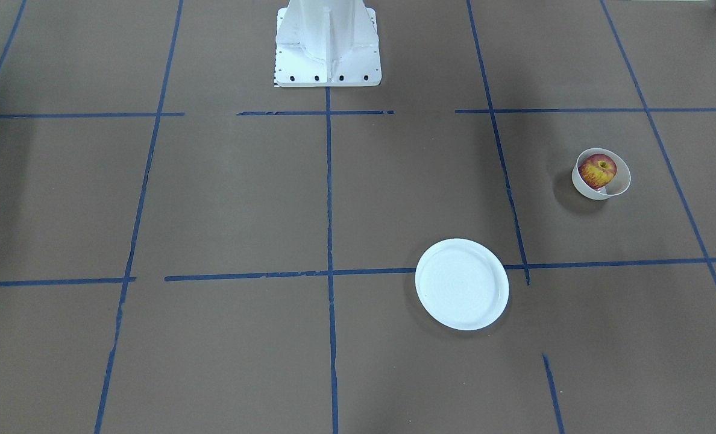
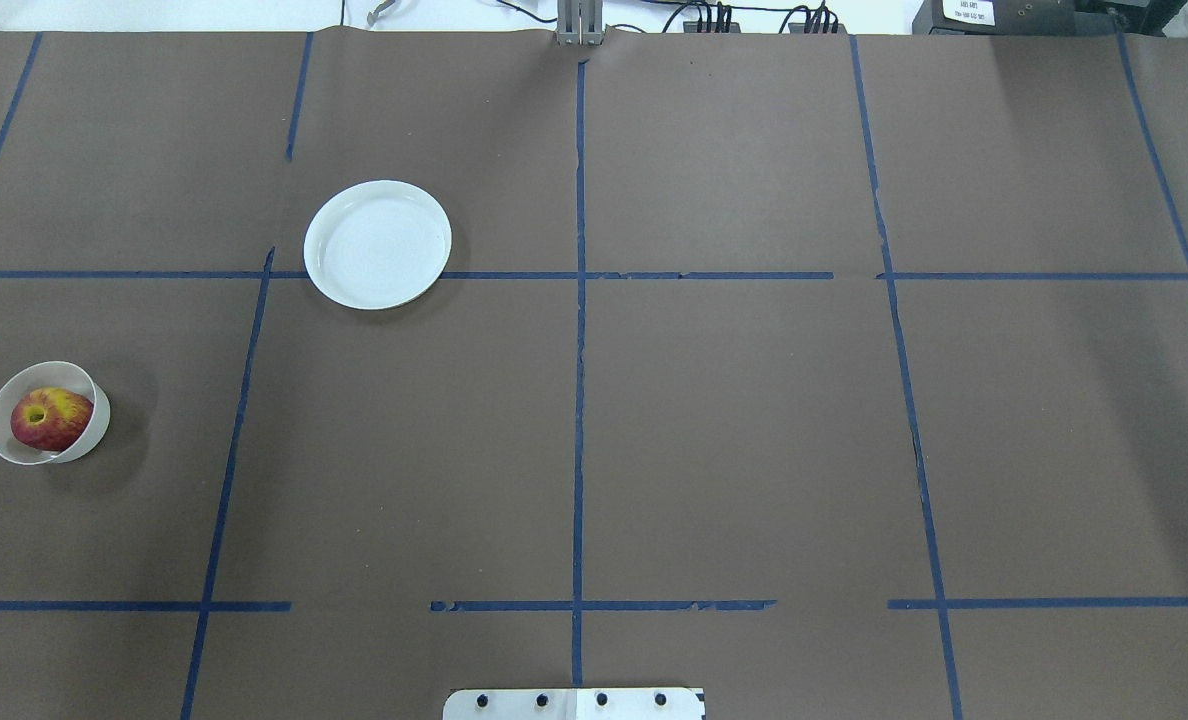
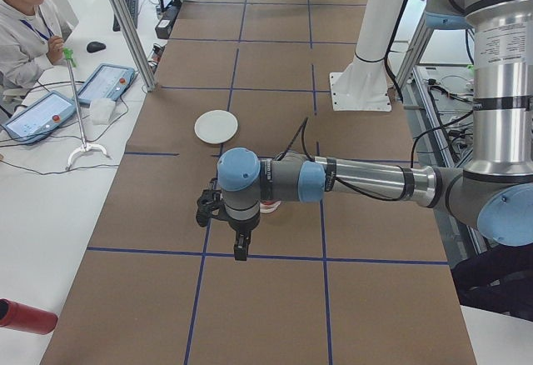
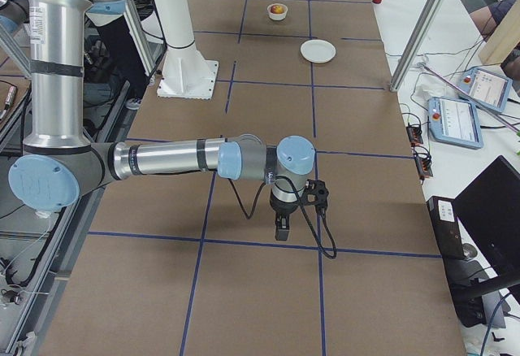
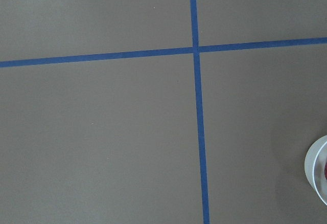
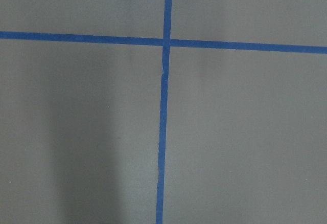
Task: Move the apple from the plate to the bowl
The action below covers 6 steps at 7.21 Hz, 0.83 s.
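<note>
apple (image 2: 50, 418) in bowl (image 2: 94, 425), plate (image 2: 378, 244) bare, well apart

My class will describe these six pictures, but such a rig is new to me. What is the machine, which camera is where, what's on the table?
It is a robot with two arms over a brown table. Two pictures look down on the table, from behind the robot and from opposite it. Two look along it from its ends, showing the left gripper and the right gripper; neither visibly holds anything, and open or shut I cannot tell. Two come from wrist cameras. On the table lie an empty plate and a bowl with the apple inside.
</note>
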Each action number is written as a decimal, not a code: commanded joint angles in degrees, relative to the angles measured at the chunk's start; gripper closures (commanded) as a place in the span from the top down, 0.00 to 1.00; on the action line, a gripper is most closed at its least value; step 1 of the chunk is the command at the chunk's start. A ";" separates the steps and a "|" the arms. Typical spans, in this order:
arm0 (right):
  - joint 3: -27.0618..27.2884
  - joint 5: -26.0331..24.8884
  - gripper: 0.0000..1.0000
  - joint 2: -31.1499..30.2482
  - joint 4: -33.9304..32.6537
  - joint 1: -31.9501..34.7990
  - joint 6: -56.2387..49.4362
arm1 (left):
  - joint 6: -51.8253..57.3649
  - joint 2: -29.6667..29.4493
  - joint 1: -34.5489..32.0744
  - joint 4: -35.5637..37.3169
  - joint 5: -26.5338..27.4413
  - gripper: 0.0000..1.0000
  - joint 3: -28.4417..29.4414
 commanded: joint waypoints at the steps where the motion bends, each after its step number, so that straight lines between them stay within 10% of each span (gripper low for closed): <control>1: 0.00 0.00 1.00 0.00 0.00 0.00 0.00 | 0.05 0.82 -0.11 0.05 -0.13 1.00 0.49; 6: 0.00 0.00 1.00 0.00 0.00 0.00 0.00 | 0.31 0.65 -3.34 0.22 -0.13 1.00 2.60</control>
